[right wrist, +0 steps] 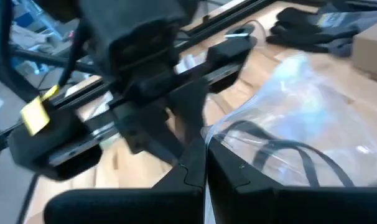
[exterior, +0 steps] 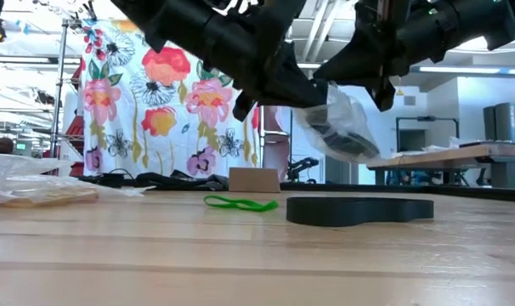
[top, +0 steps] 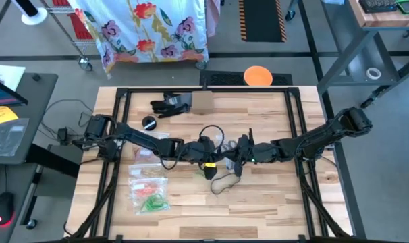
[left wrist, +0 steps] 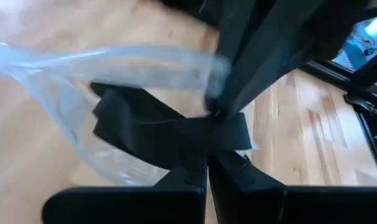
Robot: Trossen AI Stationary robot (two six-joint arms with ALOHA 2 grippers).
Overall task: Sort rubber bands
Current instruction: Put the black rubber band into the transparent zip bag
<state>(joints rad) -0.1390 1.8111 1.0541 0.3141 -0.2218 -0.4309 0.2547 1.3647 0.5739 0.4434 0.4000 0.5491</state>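
Both grippers meet in the middle of the high view, above the wooden table (top: 272, 202). Between them hangs a clear plastic zip bag (exterior: 342, 123) with dark rubber bands inside. The left gripper (left wrist: 207, 165) has its fingers fully closed on a wide black rubber band at the mouth of this bag, and the right gripper (right wrist: 205, 158) has its fingers fully closed on the edge of the bag. In the low view the bag hangs clear of the table, near the upper centre of the frame.

One loose thin green rubber band (exterior: 240, 203) lies flat on the table, lower in that frame and to the left of the bag, with its long axis running left to right. I judge that the left gripper is the nearer one to it. More coloured rubber bands (top: 150, 196) sit in bags at the lower left of the high view.
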